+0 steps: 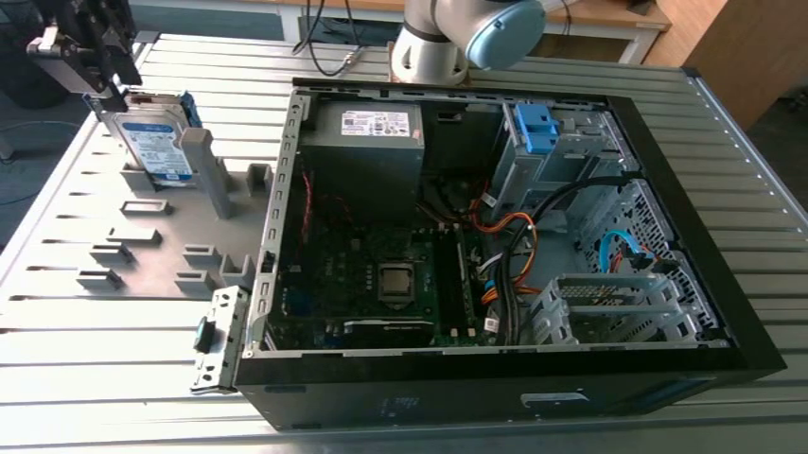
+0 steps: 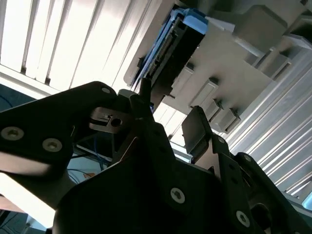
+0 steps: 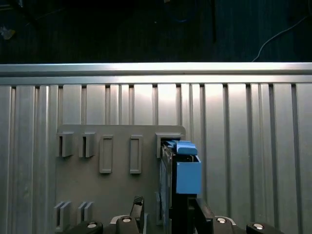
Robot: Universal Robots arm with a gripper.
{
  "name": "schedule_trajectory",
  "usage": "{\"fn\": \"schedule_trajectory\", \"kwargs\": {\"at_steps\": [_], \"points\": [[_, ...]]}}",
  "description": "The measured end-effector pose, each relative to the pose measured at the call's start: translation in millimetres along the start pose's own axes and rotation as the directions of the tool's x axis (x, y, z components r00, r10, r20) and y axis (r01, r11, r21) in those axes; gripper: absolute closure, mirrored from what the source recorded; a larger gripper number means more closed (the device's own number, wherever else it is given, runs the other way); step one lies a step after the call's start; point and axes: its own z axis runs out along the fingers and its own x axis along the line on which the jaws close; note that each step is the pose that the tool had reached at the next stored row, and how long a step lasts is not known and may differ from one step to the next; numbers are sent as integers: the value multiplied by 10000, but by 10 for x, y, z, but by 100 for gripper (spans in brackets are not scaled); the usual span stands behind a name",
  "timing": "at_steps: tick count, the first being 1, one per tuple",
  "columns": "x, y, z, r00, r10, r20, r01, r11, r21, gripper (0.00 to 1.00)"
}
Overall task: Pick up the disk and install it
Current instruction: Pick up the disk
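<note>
The disk (image 1: 158, 142), silver-grey with a white-and-blue label and a blue carrier, stands upright on edge in a slot of the grey holder plate (image 1: 139, 255) at the exterior view's left. My dark gripper (image 1: 112, 76) hovers just above its top edge. In the first wrist view the disk (image 3: 181, 175) appears edge-on, and the gripper (image 3: 168, 208) is open, one finger on each side with a gap on one side. In the second wrist view the two fingertips (image 2: 145, 92) point toward the disk (image 2: 178, 36), which lies a little beyond them.
An open black computer case (image 1: 745, 312) lies on the ribbed metal table (image 1: 101, 331), to the exterior view's right of the holder plate. Inside are a drive cage with a blue latch (image 1: 536, 128), a motherboard and cables. The arm's base (image 1: 436, 43) stands behind the case.
</note>
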Motion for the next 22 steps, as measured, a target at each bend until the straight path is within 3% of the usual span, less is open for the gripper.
{"fn": "schedule_trajectory", "kwargs": {"at_steps": [11, 16, 22], "points": [[-105, 49, 144, 9998, -183, 66, 183, 9998, 12, 47], [-111, 126, 234, 9998, -183, 68, 183, 9998, 13, 47], [-120, 165, 332, 9998, -192, 67, 191, 9998, 11, 47]]}}
